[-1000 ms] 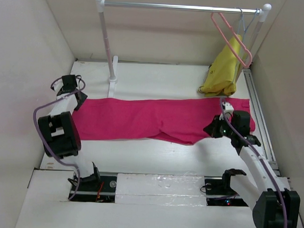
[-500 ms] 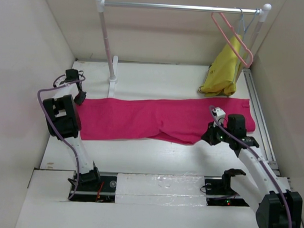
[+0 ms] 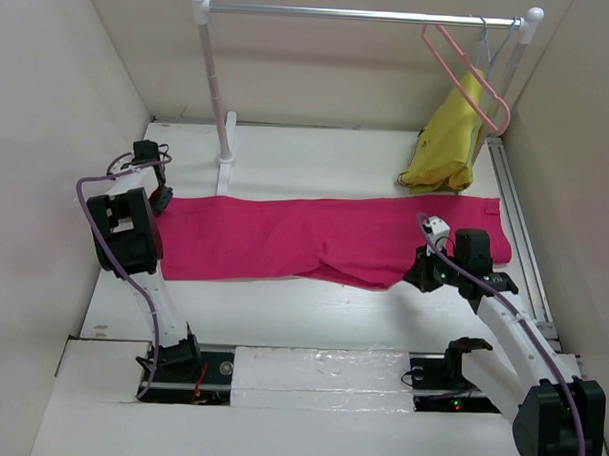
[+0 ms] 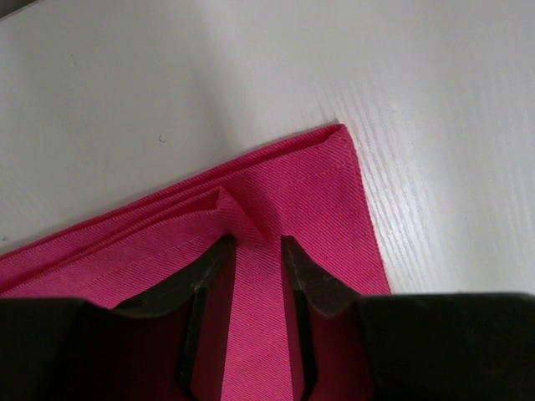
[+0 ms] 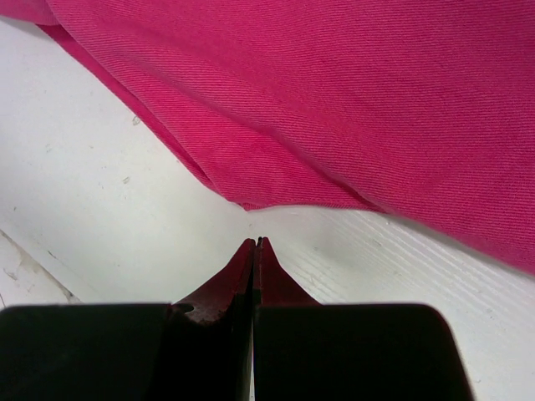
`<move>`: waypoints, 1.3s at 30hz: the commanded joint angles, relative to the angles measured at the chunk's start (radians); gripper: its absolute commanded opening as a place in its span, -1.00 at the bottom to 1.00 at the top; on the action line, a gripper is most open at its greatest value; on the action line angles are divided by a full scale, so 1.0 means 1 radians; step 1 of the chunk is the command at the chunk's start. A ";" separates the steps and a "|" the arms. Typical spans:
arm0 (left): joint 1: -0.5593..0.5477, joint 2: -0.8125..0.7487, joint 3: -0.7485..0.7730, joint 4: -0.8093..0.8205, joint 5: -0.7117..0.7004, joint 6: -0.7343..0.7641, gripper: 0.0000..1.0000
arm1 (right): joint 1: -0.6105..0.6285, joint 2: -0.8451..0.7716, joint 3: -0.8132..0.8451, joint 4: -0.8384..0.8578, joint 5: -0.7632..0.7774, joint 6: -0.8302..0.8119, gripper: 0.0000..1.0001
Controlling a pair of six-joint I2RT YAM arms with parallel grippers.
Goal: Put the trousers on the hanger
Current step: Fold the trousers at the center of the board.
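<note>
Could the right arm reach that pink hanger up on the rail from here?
Probably yes: the right end effector is empty and nothing blocks its way to the hanger, though that hangs high.

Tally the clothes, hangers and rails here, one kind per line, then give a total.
Garments: 2, the pink trousers and a yellow garment
Hangers: 2, the pink hanger and a blue-grey hanger
Rails: 1, the clothes rail
Total: 5

2 white-linked arms (image 3: 511,340) with black joint housings, looping purple cables (image 3: 79,195), and dark tapered pincer fingers (image 4: 196,284).
</note>
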 commanded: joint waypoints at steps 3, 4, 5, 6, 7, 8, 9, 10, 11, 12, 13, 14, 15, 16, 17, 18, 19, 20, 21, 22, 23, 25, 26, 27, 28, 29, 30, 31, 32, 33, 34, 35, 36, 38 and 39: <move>0.006 0.028 0.023 -0.003 -0.002 0.023 -0.60 | 0.007 -0.021 0.040 -0.011 -0.006 -0.015 -1.00; 0.006 0.028 0.025 -0.003 -0.002 0.026 -0.61 | 0.007 -0.025 0.043 -0.011 -0.006 -0.013 -1.00; 0.006 0.030 0.023 -0.003 -0.003 0.031 -0.67 | 0.007 -0.024 0.049 -0.013 -0.002 -0.012 -1.00; 0.006 0.028 0.022 -0.003 -0.006 0.032 -0.80 | 0.007 -0.024 0.052 -0.016 0.000 -0.015 -1.00; 0.006 0.027 0.025 -0.002 -0.006 0.037 -0.93 | 0.007 -0.024 0.055 -0.014 0.001 -0.013 -1.00; 0.006 0.027 0.032 -0.015 -0.011 0.037 -1.00 | 0.007 -0.018 0.066 -0.013 0.003 -0.016 -1.00; 0.006 0.022 0.033 -0.016 -0.011 0.037 -1.00 | 0.007 -0.018 0.066 -0.013 0.003 -0.016 -1.00; 0.006 0.019 0.031 -0.019 -0.011 0.037 -1.00 | 0.007 -0.010 0.066 -0.013 0.004 -0.018 -1.00; 0.006 0.012 0.031 -0.023 -0.013 0.039 -1.00 | 0.007 -0.004 0.067 -0.010 0.003 -0.018 -1.00; 0.006 -0.007 0.031 -0.026 -0.017 0.042 -1.00 | 0.007 -0.002 0.072 -0.005 0.003 -0.018 -1.00; 0.006 -0.018 0.025 -0.023 -0.017 0.045 -1.00 | 0.007 0.002 0.070 -0.002 0.001 -0.018 -1.00; 0.006 -0.047 0.016 -0.020 -0.019 0.052 -1.00 | 0.007 0.014 0.073 0.002 0.001 -0.023 -1.00; 0.006 -0.064 0.016 -0.019 -0.022 0.055 -1.00 | 0.007 0.014 0.073 0.007 0.001 -0.023 -1.00; 0.006 -0.076 0.007 -0.019 -0.022 0.057 -1.00 | 0.007 0.019 0.075 0.010 0.001 -0.024 -1.00; 0.006 -0.093 0.000 -0.016 -0.023 0.062 -1.00 | 0.007 0.028 0.076 0.013 0.001 -0.030 -1.00; 0.006 -0.120 -0.004 -0.016 -0.022 0.068 -1.00 | 0.007 0.033 0.079 0.015 0.001 -0.033 -1.00; 0.006 -0.133 -0.006 -0.017 -0.023 0.069 -1.00 | 0.007 0.039 0.083 0.021 0.003 -0.036 -1.00; 0.006 -0.146 -0.004 -0.020 -0.023 0.071 -1.00 | 0.007 0.044 0.084 0.021 0.006 -0.042 -1.00; 0.006 -0.171 -0.001 -0.022 -0.017 0.069 -1.00 | 0.007 0.053 0.087 0.024 0.007 -0.044 -1.00; 0.006 -0.183 0.000 -0.022 -0.011 0.071 -1.00 | 0.007 0.059 0.089 0.027 0.004 -0.046 -1.00; 0.006 -0.194 0.006 -0.023 -0.006 0.074 -1.00 | 0.007 0.062 0.090 0.030 0.003 -0.046 -1.00; 0.006 -0.217 0.025 -0.020 0.000 0.077 -1.00 | 0.007 0.074 0.095 0.041 0.003 -0.047 -1.00; 0.006 -0.219 0.036 -0.016 0.006 0.082 -1.00 | 0.007 0.077 0.098 0.044 0.004 -0.049 -1.00; 0.006 -0.207 0.051 -0.019 0.012 0.080 -1.00 | 0.007 0.082 0.098 0.048 0.004 -0.049 -1.00; 0.006 -0.197 0.081 -0.026 0.012 0.077 -1.00 | 0.007 0.088 0.099 0.052 0.004 -0.049 -1.00; 0.006 -0.180 0.095 -0.031 0.006 0.077 -1.00 | 0.007 0.094 0.107 0.053 0.003 -0.049 -1.00; -0.005 -0.142 0.114 -0.040 0.001 0.075 -1.00 | 0.007 0.097 0.107 0.050 0.001 -0.050 -1.00; -0.005 -0.119 0.152 -0.051 -0.006 0.072 -1.00 | 0.007 0.100 0.110 0.052 0.003 -0.049 -1.00; -0.005 -0.095 0.169 -0.064 -0.009 0.071 -1.00 | 0.007 0.103 0.113 0.052 0.009 -0.052 -1.00; -0.005 -0.046 0.187 -0.071 -0.013 0.074 -1.00 | 0.007 0.103 0.115 0.052 0.012 -0.053 -1.00; -0.005 -0.020 0.219 -0.081 -0.020 0.071 -1.00 | 0.007 0.106 0.116 0.052 0.015 -0.053 -1.00; -0.005 0.007 0.233 -0.104 -0.028 0.068 -1.00 | 0.007 0.114 0.119 0.046 0.024 -0.053 -1.00; -0.005 0.054 0.250 -0.117 -0.035 0.069 -1.00 | 0.007 0.116 0.124 0.045 0.026 -0.053 -1.00; -0.005 0.093 0.293 -0.138 -0.061 0.077 -1.00 | 0.007 0.122 0.129 0.041 0.036 -0.043 -0.90; -0.005 0.122 0.307 -0.141 -0.069 0.085 -1.00 | 0.007 0.120 0.132 0.038 0.040 -0.038 -0.81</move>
